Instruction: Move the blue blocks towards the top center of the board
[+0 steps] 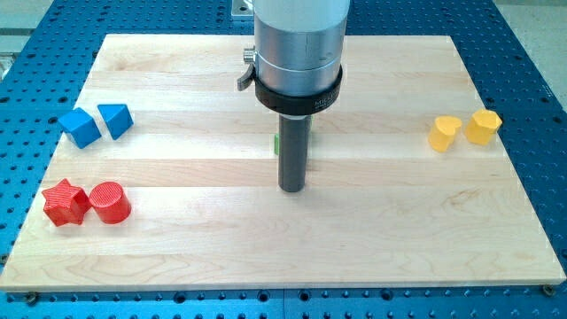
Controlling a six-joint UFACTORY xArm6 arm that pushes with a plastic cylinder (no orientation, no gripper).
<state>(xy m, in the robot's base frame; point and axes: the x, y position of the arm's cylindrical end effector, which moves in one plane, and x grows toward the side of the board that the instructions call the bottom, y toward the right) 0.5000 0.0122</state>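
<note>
No claw here to stand apart or together: only a rod, ending in my tip (292, 189), down near the middle of the surface (399, 230).

Far to the view's left of my tip and a little higher: blue cube (80, 128) and blue wedge (115, 120), just beside each other, not yet moved. Probably best reached from their left, for a push rightward and up.

Just behind the rod: green sliver (276, 142), mostly hidden.
</note>
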